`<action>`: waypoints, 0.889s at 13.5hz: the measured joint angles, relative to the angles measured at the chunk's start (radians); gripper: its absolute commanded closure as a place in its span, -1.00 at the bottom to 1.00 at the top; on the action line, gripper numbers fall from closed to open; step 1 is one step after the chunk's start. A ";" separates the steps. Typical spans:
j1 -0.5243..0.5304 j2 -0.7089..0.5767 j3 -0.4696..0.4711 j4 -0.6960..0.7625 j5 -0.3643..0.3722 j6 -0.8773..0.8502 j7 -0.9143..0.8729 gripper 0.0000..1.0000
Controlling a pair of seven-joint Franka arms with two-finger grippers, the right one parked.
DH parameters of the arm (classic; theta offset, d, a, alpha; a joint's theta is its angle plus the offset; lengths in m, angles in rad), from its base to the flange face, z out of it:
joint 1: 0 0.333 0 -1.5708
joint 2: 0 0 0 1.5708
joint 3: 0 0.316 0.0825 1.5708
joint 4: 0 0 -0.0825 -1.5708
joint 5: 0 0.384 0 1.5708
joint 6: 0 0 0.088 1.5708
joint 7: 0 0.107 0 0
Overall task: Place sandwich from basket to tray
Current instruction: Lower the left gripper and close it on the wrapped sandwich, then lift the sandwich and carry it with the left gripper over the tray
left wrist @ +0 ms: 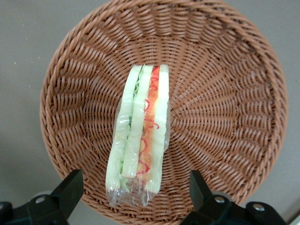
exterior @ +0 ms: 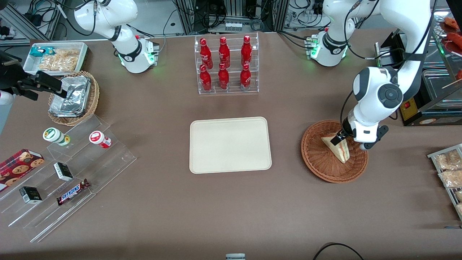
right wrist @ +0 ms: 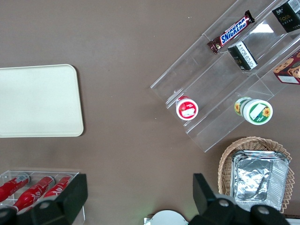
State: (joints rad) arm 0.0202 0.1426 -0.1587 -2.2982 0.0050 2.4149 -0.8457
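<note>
The sandwich (exterior: 338, 147), a plastic-wrapped wedge of pale bread with red, orange and green filling (left wrist: 140, 136), lies in the round reddish-brown wicker basket (exterior: 319, 169) toward the working arm's end of the table. My gripper (exterior: 352, 142) hangs low over the basket, open, its two black fingers (left wrist: 70, 187) standing wide on either side of the sandwich's wrapped end without touching it. In the left wrist view the basket's woven wall (left wrist: 225, 93) surrounds the sandwich, and my gripper (left wrist: 135, 192) holds nothing. The cream-beige tray (exterior: 230, 144) lies flat at the table's middle, also in the right wrist view (right wrist: 40, 101).
A clear rack of red bottles (exterior: 226, 65) stands farther from the camera than the tray. A tan basket of foil packs (exterior: 74, 97), a white snack bin (exterior: 56, 56) and an acrylic stepped shelf (exterior: 68, 173) lie toward the parked arm's end. Bagged snacks (exterior: 449, 169) lie beside the basket.
</note>
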 measured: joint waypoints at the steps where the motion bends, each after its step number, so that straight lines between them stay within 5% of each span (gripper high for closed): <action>1: 0.000 0.014 0.000 -0.001 -0.001 0.016 -0.001 -1.00; 3: 0.000 0.049 0.000 -0.002 -0.001 0.050 -0.002 -0.96; 4: 0.000 0.067 0.000 -0.002 -0.001 0.068 -0.003 -0.63; 6: 0.000 0.088 0.000 -0.002 -0.001 0.083 -0.003 0.41; 7: 0.000 0.090 0.000 -0.002 -0.001 0.083 -0.003 0.71; 12: 0.000 0.077 0.000 0.007 0.000 0.038 0.082 0.89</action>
State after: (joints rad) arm 0.0201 0.2194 -0.1589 -2.2913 0.0047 2.4530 -0.7634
